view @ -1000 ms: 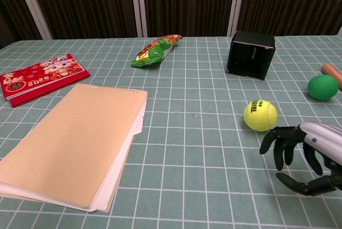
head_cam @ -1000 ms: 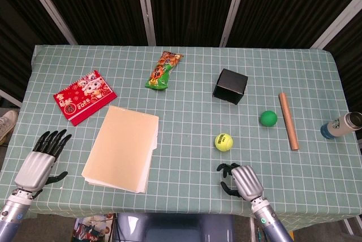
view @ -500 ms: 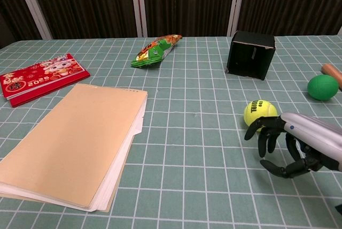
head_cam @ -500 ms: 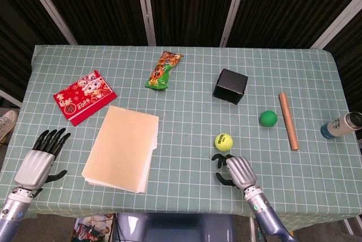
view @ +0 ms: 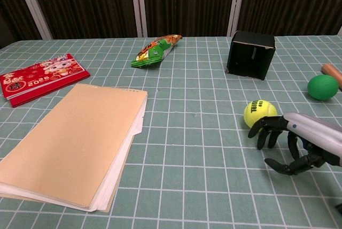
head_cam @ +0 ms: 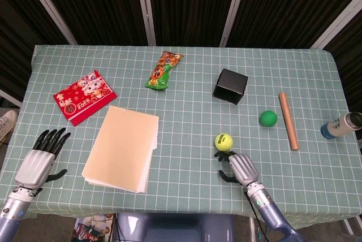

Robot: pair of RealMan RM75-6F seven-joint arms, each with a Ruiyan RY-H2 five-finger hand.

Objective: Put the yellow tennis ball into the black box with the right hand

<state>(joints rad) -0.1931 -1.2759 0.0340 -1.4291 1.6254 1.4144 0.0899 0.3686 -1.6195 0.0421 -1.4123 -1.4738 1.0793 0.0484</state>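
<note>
The yellow tennis ball (head_cam: 223,142) (view: 260,114) lies on the green checked cloth, in front of the black box (head_cam: 230,86) (view: 250,54), which stands further back. My right hand (head_cam: 240,168) (view: 299,143) sits just in front and to the right of the ball, its dark fingers spread and curved, the fingertips (view: 260,131) right at the ball's near side; it holds nothing. My left hand (head_cam: 39,161) rests at the table's near left edge with its fingers spread and nothing in it; the chest view does not show it.
A green ball (head_cam: 268,119) (view: 323,86) and a wooden rod (head_cam: 288,120) lie right of the box. A bottle (head_cam: 341,125) stands at the far right. A manila folder (head_cam: 121,147) (view: 69,140), a red booklet (head_cam: 84,96) and a snack bag (head_cam: 164,69) lie to the left.
My right hand has moved forward to the tennis ball, its fingertips now beside it. The ball, the box and my left hand have not moved.
</note>
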